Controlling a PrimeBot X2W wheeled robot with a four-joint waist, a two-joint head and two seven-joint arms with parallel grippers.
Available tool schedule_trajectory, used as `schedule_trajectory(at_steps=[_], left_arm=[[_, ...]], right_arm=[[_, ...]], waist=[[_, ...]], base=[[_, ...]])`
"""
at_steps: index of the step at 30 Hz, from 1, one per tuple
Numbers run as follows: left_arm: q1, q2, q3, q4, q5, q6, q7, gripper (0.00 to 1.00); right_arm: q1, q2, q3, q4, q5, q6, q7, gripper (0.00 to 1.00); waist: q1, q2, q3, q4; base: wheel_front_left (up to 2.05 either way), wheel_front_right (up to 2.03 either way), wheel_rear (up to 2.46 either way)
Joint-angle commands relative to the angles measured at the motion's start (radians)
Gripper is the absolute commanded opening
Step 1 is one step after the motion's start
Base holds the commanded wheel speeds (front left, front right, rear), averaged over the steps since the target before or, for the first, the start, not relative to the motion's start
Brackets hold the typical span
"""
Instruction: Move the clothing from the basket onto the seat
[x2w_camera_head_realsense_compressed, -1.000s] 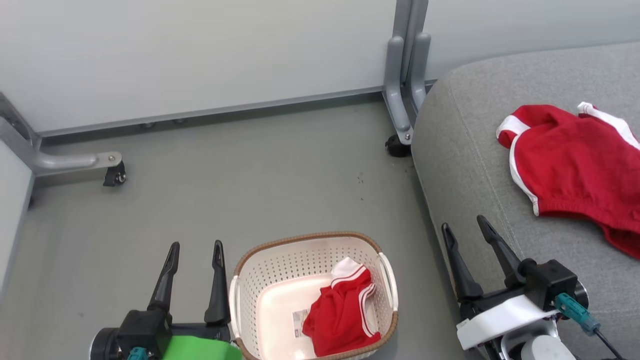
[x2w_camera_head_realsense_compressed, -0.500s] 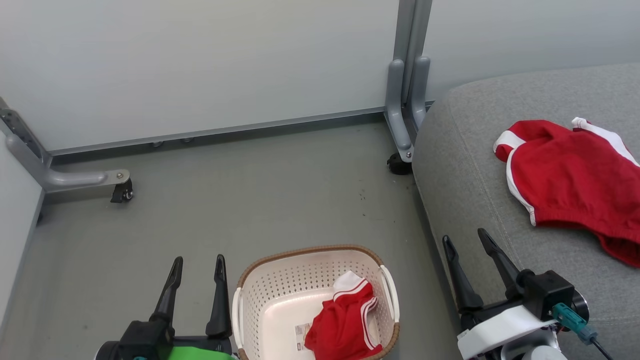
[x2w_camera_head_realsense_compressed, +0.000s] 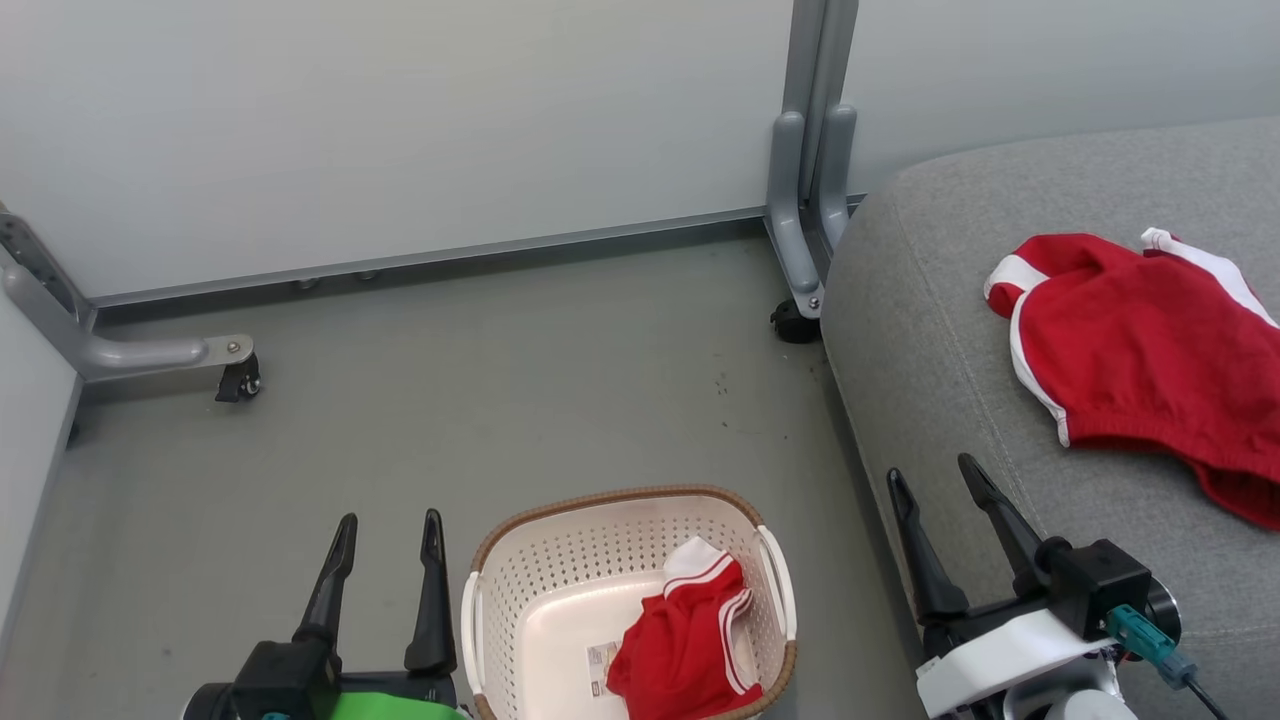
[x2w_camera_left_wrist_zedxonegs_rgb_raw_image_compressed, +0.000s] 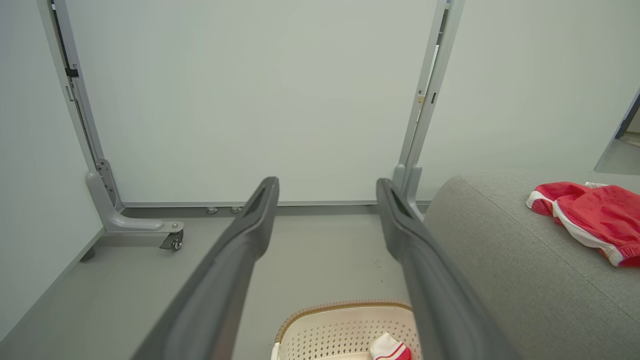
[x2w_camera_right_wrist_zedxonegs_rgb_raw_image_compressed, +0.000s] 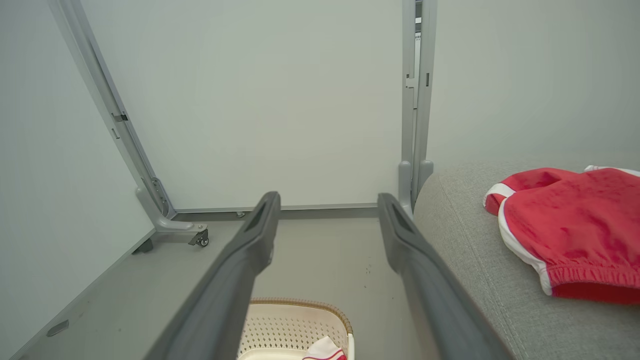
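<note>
Your left hand (x2w_camera_head_realsense_compressed: 389, 518) and right hand (x2w_camera_head_realsense_compressed: 930, 470) gape wide, empty; the red garment (x2w_camera_head_realsense_compressed: 685, 640) lies between them in the basket's (x2w_camera_head_realsense_compressed: 610, 497) right half, white cuff pointing away.

Mock-up test bay: partition panels (x2w_camera_head_realsense_compressed: 400, 130) on castor-footed grey frames (x2w_camera_head_realsense_compressed: 805, 200) are enclosing bare grey floor (x2w_camera_head_realsense_compressed: 500, 400) beyond the fingers (x2w_camera_head_realsense_compressed: 433, 580).

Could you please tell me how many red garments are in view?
2. One red, white-banded garment lies crumpled in the cream perforated plastic basket on the floor; the other red garment lies spread on the large light grey fabric seat. More could hide beneath them.
</note>
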Motion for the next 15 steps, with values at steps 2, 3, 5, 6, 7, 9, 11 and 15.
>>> schedule_trajectory(at_steps=[2,3,5,6,7,9,11,15], left_arm=[[-0.007,0.000,0.003,0.001,0.008,0.002,-0.001,1.00],[-0.007,0.000,0.004,0.002,0.009,0.002,0.000,1.00],[-0.008,0.001,0.005,0.003,0.009,0.001,0.000,1.00],[-0.008,0.001,0.005,0.004,0.012,0.000,0.000,1.00],[-0.007,0.001,0.005,0.006,0.015,-0.001,0.000,1.00],[-0.007,0.001,0.005,0.008,0.017,-0.002,0.000,1.00],[-0.008,0.001,0.004,0.009,0.019,-0.001,0.000,1.00],[-0.008,0.001,0.001,0.012,0.020,0.000,-0.001,1.00]], right_arm=[[0.007,0.003,-0.005,-0.003,0.002,-0.001,-0.003,1.00],[0.006,0.003,-0.005,-0.003,0.002,-0.001,-0.003,1.00],[0.005,0.001,-0.001,-0.002,-0.003,-0.001,-0.003,1.00],[0.004,0.001,0.001,-0.002,-0.005,-0.001,-0.003,1.00],[0.003,0.000,0.003,-0.001,-0.007,-0.001,-0.003,1.00],[0.002,-0.002,0.007,-0.001,-0.012,-0.001,-0.003,1.00],[0.002,-0.003,0.010,-0.001,-0.013,-0.001,-0.003,1.00],[-0.004,-0.006,0.016,-0.005,-0.014,-0.001,-0.003,1.00]], waist=[[0.0001,0.0000,0.001,0.000],[0.0001,0.0000,0.001,0.000],[0.0001,0.0000,0.001,0.000],[0.0001,0.0000,0.001,0.000],[0.0001,0.0000,0.000,-0.001],[0.0001,0.0000,0.000,0.000],[0.0001,0.0000,0.001,0.001],[0.0001,0.0000,0.008,0.000]], base=[[0.00,0.00,0.00],[0.00,0.00,0.00],[0.00,0.00,0.00],[0.00,0.00,0.00],[0.00,0.00,0.00],[0.00,0.00,0.00],[0.00,0.00,0.00],[0.00,0.00,0.00]])
